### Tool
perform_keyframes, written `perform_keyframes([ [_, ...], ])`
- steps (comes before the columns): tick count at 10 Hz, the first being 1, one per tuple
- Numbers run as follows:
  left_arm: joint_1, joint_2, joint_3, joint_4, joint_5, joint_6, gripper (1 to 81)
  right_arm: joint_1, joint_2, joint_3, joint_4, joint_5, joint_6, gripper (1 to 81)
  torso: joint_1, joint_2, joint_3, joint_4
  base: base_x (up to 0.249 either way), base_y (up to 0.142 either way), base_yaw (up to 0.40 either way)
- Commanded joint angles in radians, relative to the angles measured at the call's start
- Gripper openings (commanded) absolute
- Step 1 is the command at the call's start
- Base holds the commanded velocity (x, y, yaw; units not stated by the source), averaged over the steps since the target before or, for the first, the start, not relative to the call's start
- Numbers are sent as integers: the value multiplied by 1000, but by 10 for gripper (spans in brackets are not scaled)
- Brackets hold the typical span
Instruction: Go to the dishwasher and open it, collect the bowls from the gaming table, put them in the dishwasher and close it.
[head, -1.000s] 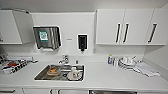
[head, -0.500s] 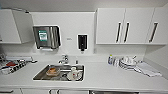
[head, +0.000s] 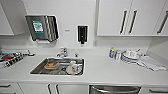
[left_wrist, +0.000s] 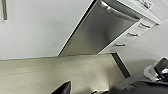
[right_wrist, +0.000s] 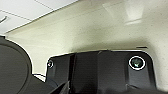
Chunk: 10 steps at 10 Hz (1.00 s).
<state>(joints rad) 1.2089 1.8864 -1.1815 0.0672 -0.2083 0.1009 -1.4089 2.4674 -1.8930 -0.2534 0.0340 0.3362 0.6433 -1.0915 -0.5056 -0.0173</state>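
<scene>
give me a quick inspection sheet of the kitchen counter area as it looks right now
surface: white countertop with a steel sink set into it
job's things: dishwasher with steel front and bar handle, door shut; its top edge shows under the counter in the head view; bowls nothing seen
clutter: dishes in the sink, among them a mug; stacked plates, a small bottle and a folded cloth on the right; a rack of items on the left
grippers: fingers cannot be made out
cables: nothing seen
surroundings: paper towel dispenser and soap dispenser on the wall, white upper cabinets, pale floor
</scene>
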Motion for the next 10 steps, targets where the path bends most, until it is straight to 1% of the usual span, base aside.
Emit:
perform_keyframes([
  [1,-84,-59,25,23,23,0,811,77,-40,37,14,-34,7,811,64,-99,-60,0,0,0,0],
  [2,-99,-65,28,23,23,0,811,80,-42,40,14,-34,7,811,84,-130,-29,0,0,0,0],
  [3,-117,-73,39,22,27,0,811,84,-46,48,14,-33,7,811,101,-156,-43,0,0,0,0],
  [4,-134,-82,49,22,49,0,811,89,-49,52,14,-33,7,811,116,-179,-50,0,0,0,0],
  [5,-147,-88,59,22,61,-1,811,96,-51,62,14,-33,9,811,135,-210,-114,0,0,0,0],
  [6,-147,-87,57,22,61,-1,811,101,-51,65,14,-31,14,811,157,-245,-128,0,0,0,0],
  [7,-147,-84,51,20,69,-1,811,101,-51,65,14,-31,15,811,173,-270,-66,0,0,0,0],
  [8,-147,-84,49,22,69,-1,811,101,-52,63,14,-31,14,811,188,-295,-83,0,0,0,0],
  [10,-147,-85,49,22,69,-1,811,101,-51,65,14,-29,14,811,218,-341,-95,0,0,0,0],
])
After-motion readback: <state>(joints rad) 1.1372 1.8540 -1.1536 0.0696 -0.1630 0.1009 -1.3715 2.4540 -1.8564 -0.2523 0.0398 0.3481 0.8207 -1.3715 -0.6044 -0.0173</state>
